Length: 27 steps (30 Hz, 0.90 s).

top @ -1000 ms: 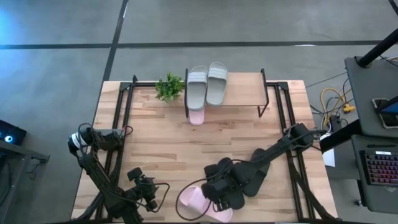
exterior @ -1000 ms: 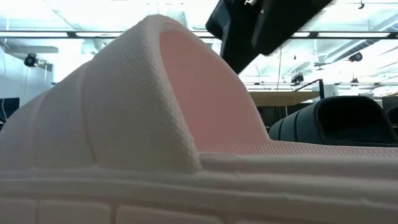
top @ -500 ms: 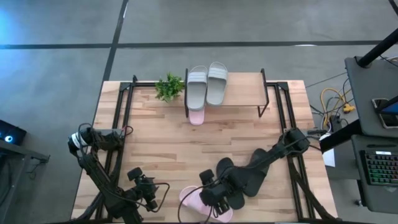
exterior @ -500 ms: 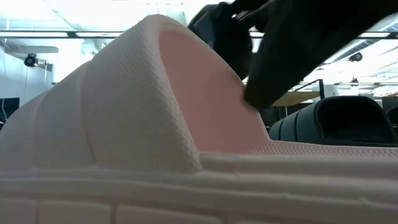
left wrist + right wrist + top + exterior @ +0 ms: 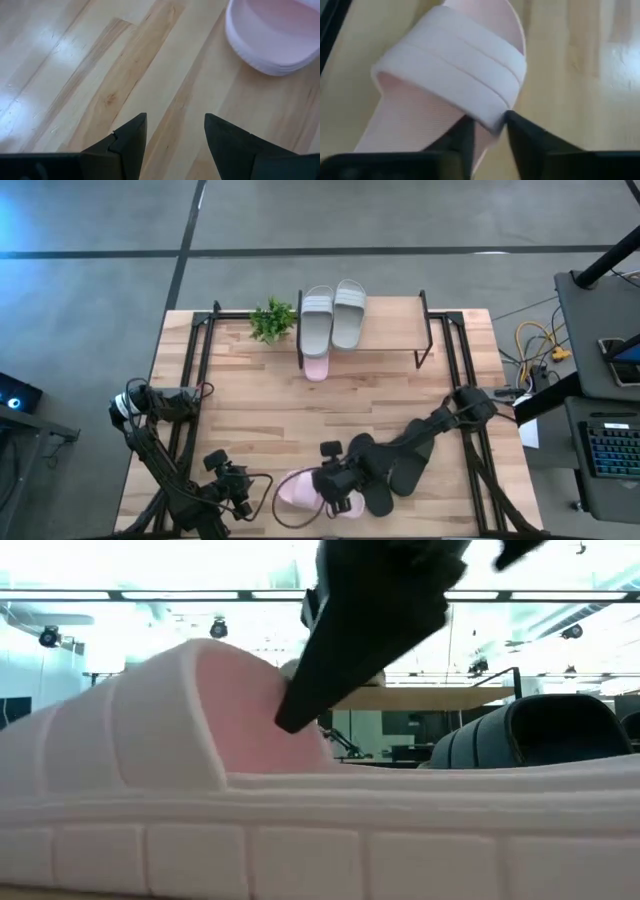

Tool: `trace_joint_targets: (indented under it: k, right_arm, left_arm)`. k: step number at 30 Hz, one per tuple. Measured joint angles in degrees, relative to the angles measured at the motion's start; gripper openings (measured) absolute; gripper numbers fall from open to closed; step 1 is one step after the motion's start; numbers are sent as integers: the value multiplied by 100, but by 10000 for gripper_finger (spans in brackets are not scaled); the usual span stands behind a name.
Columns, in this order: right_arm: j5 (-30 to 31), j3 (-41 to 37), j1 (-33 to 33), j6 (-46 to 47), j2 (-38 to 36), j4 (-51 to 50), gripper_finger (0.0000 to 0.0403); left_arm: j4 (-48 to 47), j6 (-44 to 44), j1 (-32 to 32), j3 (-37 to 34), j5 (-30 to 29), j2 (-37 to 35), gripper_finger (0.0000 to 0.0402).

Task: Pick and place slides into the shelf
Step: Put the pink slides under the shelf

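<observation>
Grey-green pair (image 5: 333, 316) on the shelf (image 5: 390, 330); right claw (image 5: 487, 126) pinches the pink slide's (image 5: 451, 87) strap; left claw (image 5: 175, 131) gapes empty.

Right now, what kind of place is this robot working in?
Probably a robotics lab or workshop: bare grey floor around the wooden table, a keyboard and loose cables on a side bench, and ceiling strip lights.

Shelf (image 5: 385, 315) at table's (image 5: 250, 420) 12 o'clock edge, w/ two slides (image 5: 333, 316) on its left half, one slide (image 5: 315, 368) under them. Plant (image 5: 272, 319) just at shelf's 9. Another slide (image 5: 298, 490) at table's 6, right gripper (image 5: 335, 485) on it; left gripper (image 5: 240, 498) near, at slide's 9.
</observation>
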Motion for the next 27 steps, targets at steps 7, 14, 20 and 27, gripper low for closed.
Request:
trace_joint_targets:
  k: [7,14,20,27]
  right_arm:
    - [564,2,-381,903,-32,32,13]
    - [2636,210,-583,1270,-276,-621,10]
    - [3758,835,-821,3349,-334,-3228,13]
    - [2831,547,-1309,6596,-307,-5590,13]
  left_arm:
    - [0,-2,1,-2,4,0,184]
    - [0,-2,1,-2,9,0,184]
    - [-2,-4,1,-10,15,0,184]
    - [0,-2,1,-34,11,0,184]
